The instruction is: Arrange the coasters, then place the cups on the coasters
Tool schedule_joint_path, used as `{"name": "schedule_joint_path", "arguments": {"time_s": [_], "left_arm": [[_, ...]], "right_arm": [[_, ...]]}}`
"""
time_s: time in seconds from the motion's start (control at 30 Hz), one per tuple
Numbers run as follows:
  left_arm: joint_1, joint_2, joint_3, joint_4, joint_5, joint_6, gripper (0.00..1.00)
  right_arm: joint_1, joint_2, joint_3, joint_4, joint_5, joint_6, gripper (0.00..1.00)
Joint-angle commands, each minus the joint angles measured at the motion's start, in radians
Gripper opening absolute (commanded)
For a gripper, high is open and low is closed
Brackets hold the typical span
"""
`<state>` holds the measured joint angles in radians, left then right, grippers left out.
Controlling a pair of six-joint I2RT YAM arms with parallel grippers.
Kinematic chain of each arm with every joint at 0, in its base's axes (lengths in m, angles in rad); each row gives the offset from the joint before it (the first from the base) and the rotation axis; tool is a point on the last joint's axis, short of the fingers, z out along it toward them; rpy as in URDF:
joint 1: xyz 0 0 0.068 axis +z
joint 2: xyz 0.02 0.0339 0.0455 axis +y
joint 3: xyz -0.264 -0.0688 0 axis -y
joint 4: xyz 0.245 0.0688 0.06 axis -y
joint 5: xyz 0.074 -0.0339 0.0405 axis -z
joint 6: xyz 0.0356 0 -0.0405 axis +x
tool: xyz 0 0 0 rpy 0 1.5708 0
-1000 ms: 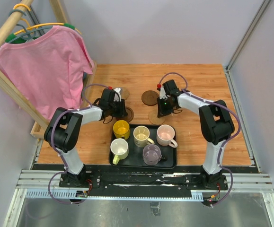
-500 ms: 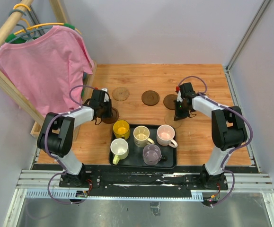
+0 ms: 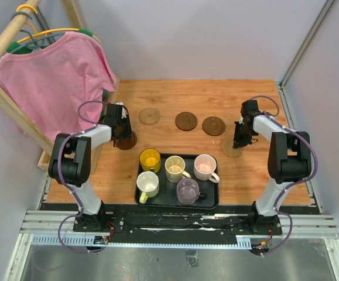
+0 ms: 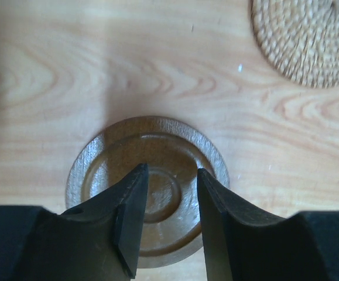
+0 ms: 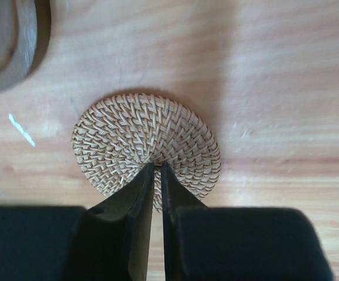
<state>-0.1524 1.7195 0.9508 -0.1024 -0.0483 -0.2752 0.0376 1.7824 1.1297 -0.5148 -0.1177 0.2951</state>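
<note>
Fingers of the left gripper (image 4: pixel 170 170) stand slightly spread over a dark brown ringed round coaster (image 4: pixel 157 134) at left; the right gripper (image 5: pixel 157 166), pressed nearly together, is over a tan woven round coaster (image 5: pixel 140 129).

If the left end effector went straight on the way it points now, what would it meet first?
The left end effector would most likely meet the dark brown, ringed round coaster lying directly ahead of it; depth is unclear, so it may be touching it.

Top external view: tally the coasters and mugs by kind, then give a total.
Dark brown ringed round coasters: 3
Tan woven round coasters: 2
Small handled mugs: 5
Total: 10
</note>
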Motion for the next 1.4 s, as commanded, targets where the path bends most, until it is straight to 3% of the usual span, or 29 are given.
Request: {"name": "schedule_joint_path", "arguments": {"time_s": [0.0,0.37,0.6,0.9,1.07,1.37], "left_arm": [[0.020,0.093,0.124,0.026,0.006,-0.005,0.44],[0.037,0.295,0.381,-0.023,-0.002,0.023,0.47],[0.039,0.372,0.465,-0.025,0.071,0.050,0.47],[0.023,0.387,0.454,0.042,0.279,0.067,0.48],[-0.035,0.402,0.472,0.027,0.280,0.104,0.49],[-0.114,0.404,0.456,0.012,0.300,0.116,0.49]], "right_arm": [[-0.027,0.129,0.092,-0.064,0.180,-0.002,0.11],[-0.085,0.322,0.387,-0.082,0.126,-0.002,0.11],[-0.085,0.366,0.455,-0.053,0.086,-0.025,0.11],[-0.084,0.232,0.354,0.146,-0.041,-0.082,0.17],[-0.070,0.123,0.287,0.238,-0.114,-0.112,0.20],[0.005,0.064,0.252,0.246,-0.155,-0.147,0.21]]}}
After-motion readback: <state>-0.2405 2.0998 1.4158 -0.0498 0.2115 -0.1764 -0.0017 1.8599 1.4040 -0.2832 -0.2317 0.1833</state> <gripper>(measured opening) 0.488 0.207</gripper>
